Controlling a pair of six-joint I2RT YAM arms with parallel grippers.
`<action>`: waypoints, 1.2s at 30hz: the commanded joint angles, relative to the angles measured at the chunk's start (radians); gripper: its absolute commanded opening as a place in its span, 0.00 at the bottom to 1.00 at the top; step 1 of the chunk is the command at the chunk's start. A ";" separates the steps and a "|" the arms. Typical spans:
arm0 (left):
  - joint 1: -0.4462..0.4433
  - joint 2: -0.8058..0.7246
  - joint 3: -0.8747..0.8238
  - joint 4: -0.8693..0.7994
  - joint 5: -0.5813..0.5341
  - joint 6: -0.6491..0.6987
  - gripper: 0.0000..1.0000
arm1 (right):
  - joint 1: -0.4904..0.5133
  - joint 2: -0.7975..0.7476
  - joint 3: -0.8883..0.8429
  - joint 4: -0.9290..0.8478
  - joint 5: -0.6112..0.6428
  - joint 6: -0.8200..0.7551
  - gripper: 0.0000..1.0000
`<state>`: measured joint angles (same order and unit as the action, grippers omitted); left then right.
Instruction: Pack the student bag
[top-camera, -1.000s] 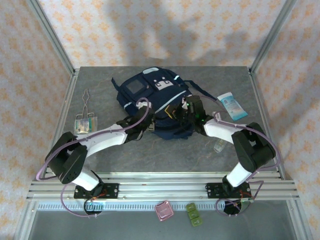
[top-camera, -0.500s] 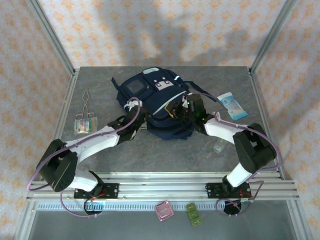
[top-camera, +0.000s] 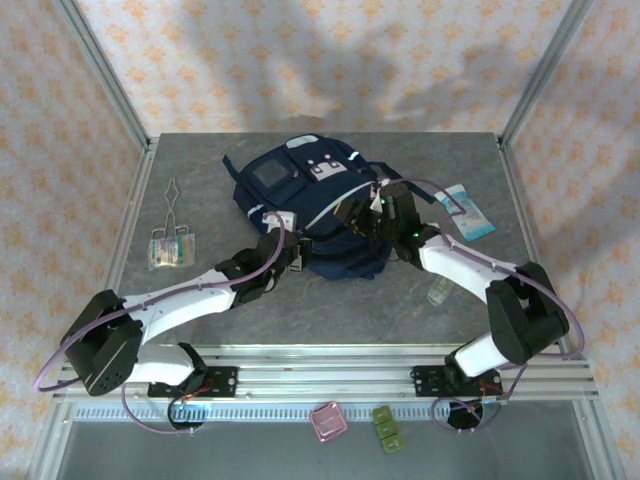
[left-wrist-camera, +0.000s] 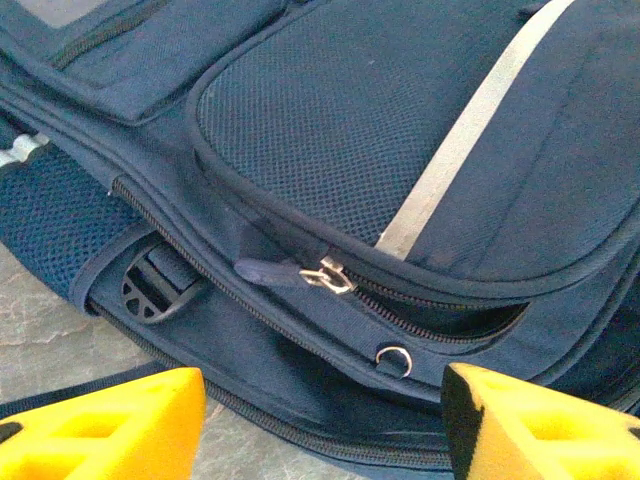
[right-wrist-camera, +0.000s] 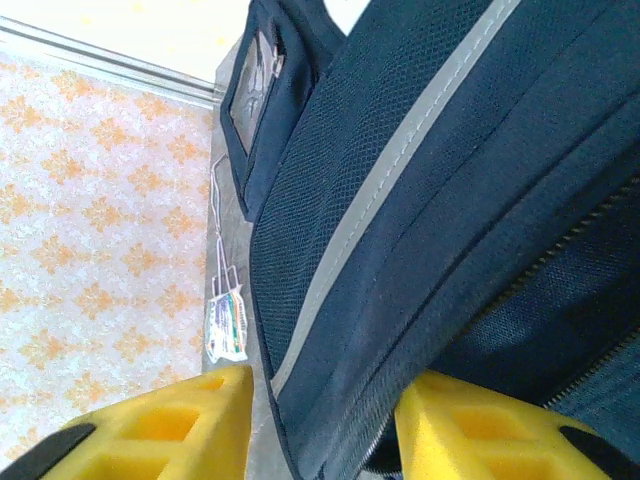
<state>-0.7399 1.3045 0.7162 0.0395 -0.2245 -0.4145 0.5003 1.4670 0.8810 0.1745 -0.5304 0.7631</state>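
The student bag (top-camera: 300, 190), navy with grey stripes and a grey square panel, lies in the middle of the table. My left gripper (top-camera: 296, 250) is at its near left edge. In the left wrist view this gripper (left-wrist-camera: 320, 430) stands open, its yellow fingers (left-wrist-camera: 110, 420) wide apart, facing a part-open zip with a metal pull (left-wrist-camera: 325, 277). My right gripper (top-camera: 362, 214) is over the bag's near right side. In the right wrist view it (right-wrist-camera: 320, 430) is open, with a fold of the bag (right-wrist-camera: 420, 250) lying between the fingers.
A light blue tissue pack (top-camera: 465, 210) lies right of the bag and a small clear bottle (top-camera: 438, 291) sits nearer. At the left are metal tongs (top-camera: 172, 198) and a small packet (top-camera: 170, 248), which is also seen as the packet (right-wrist-camera: 226, 325) in the right wrist view. Pink (top-camera: 328, 422) and green (top-camera: 388, 428) items lie below the rail.
Both grippers have opened from shut. The left gripper has stayed at the bag's near left edge. The right gripper has shifted slightly farther away.
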 joint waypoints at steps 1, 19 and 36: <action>-0.004 -0.029 0.011 0.085 -0.005 0.028 0.65 | -0.012 -0.071 0.007 -0.072 0.051 -0.097 0.41; -0.024 0.032 -0.029 0.415 0.386 -0.166 0.60 | -0.132 -0.476 -0.035 -0.858 0.751 -0.060 1.00; -0.046 0.097 -0.038 0.484 0.444 -0.223 0.59 | -0.197 -0.444 -0.387 -0.733 0.638 0.063 0.90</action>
<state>-0.7792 1.3869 0.6849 0.4831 0.2001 -0.6228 0.3145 1.0073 0.5140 -0.6334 0.1070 0.8013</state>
